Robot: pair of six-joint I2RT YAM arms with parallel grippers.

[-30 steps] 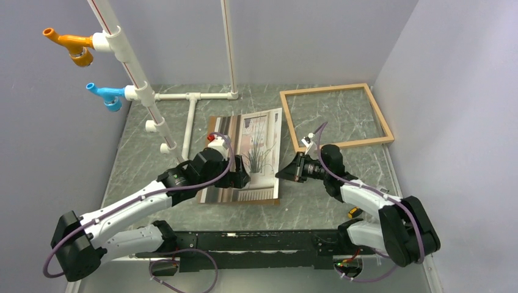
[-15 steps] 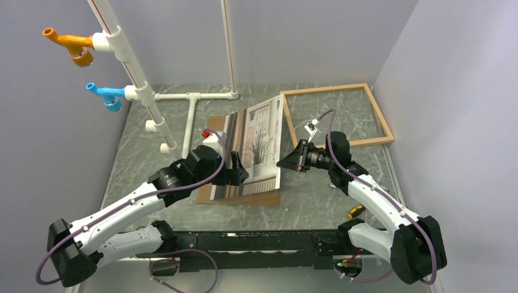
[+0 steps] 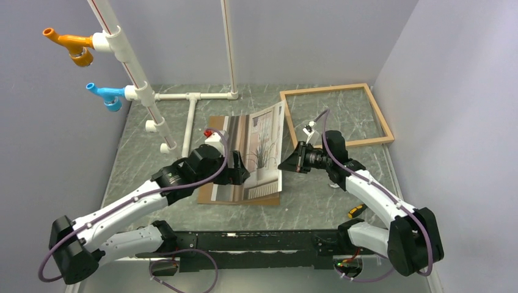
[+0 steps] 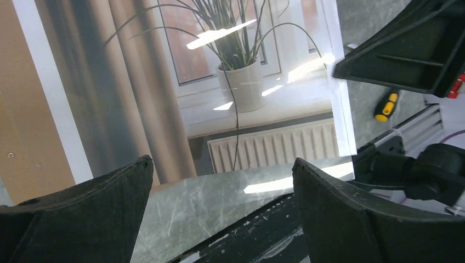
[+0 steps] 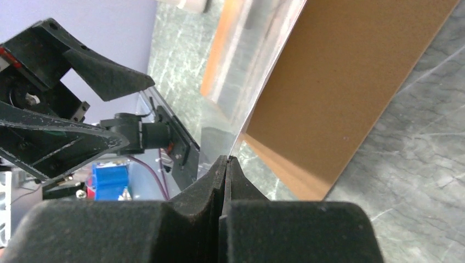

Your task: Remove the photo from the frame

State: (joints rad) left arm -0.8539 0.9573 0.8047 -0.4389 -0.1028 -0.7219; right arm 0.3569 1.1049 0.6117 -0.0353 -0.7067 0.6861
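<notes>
The photo [image 3: 261, 151] of a potted spiky plant is tilted, its right edge raised off a brown board [image 3: 211, 193] lying on the table. My right gripper [image 3: 283, 165] is shut on that right edge. In the right wrist view the jaws [image 5: 226, 159] pinch the thin edge, and the brown board [image 5: 351, 76] shows beside them. My left gripper [image 3: 242, 172] hovers open over the photo's left-near part. Its fingers [image 4: 222, 162] are wide apart with nothing between them, above the plant picture [image 4: 241, 82]. The light-wood frame [image 3: 380, 113] lies empty at the back right.
A white pipe structure [image 3: 146, 91] with an orange fitting [image 3: 73, 47] and a blue fitting [image 3: 107, 96] stands at the back left. A small red-topped white object [image 3: 212, 135] sits on my left wrist. A yellow-handled screwdriver [image 3: 354, 212] lies near the right arm's base. Walls close in on both sides.
My right gripper has lifted the photo's right edge, which it already held, a little higher. My left gripper has risen a little.
</notes>
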